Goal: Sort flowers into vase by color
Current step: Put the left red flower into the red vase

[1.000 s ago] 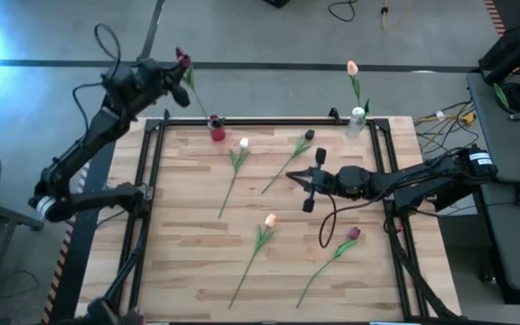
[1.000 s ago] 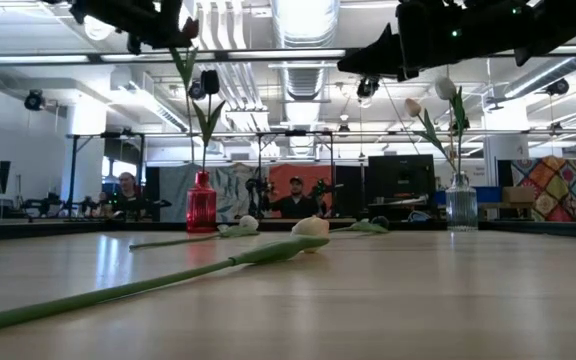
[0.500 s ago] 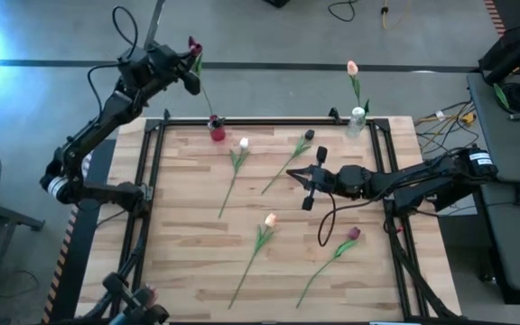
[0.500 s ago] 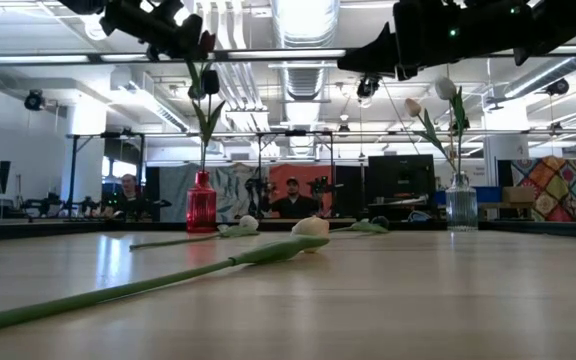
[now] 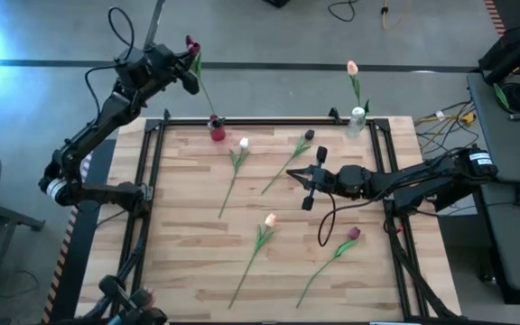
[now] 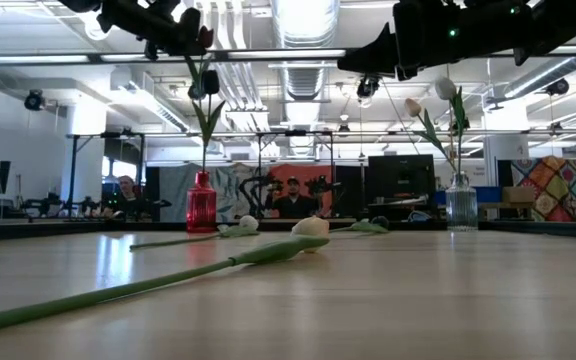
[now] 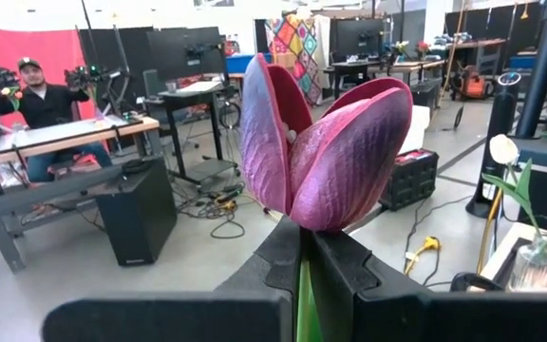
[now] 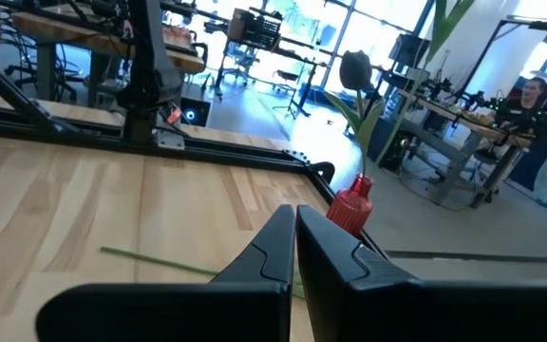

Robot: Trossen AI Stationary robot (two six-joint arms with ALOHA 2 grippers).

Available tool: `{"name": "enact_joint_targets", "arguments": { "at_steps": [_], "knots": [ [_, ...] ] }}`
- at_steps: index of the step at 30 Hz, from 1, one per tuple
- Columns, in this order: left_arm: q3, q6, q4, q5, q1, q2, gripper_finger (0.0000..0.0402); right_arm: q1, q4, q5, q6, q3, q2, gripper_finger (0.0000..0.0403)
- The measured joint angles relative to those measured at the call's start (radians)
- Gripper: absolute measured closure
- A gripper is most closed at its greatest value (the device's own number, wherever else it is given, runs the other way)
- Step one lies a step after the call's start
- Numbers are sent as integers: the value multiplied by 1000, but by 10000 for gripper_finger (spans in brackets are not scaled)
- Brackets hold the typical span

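Note:
My left gripper (image 5: 190,61) is beyond the table's far left corner, shut on a maroon flower (image 7: 326,152). That flower's stem (image 6: 200,120) runs down to the mouth of the red vase (image 5: 217,132), which also holds a dark flower (image 8: 354,68). A clear vase (image 5: 357,122) at the far edge holds a peach flower (image 5: 352,68). On the table lie a white-headed flower (image 5: 244,143), a dark one (image 5: 309,135), a peach one (image 5: 270,219) and a maroon one (image 5: 353,234). My right gripper (image 5: 289,174) hovers shut above the table's middle, touching nothing. My left gripper pinches the maroon flower's green stem (image 7: 302,299) between its two fingers, right below the head. The fingers lie level and cross the stem. The head stands above the fingers and the stem hangs below them, slanting down to the red vase's mouth (image 6: 201,175).
A black frame (image 5: 269,120) borders the wooden table. The right arm (image 5: 422,181) reaches in from the right edge over the table. Beyond the far edge are desks, screens and seated people (image 6: 293,200).
My left gripper, still shut on the maroon flower, has carried its head a little toward the table's right and far side, nearer to above the red vase. The stem now stands straighter over the vase. The right arm has kept still.

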Motion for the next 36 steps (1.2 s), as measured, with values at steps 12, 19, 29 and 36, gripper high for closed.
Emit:
{"name": "enact_joint_targets", "arguments": {
  "at_steps": [12,19,29,36],
  "knots": [
    [-32,-24,0,-5,5,1,401,0,0,0,2,0,0,394],
    [-33,-15,2,-5,5,-1,401,0,0,0,3,0,0,394],
    [-34,-14,27,-3,5,-3,401,0,0,0,3,0,0,394],
    [-33,-8,35,5,5,-6,401,0,0,0,11,0,0,394]
  ]
}}
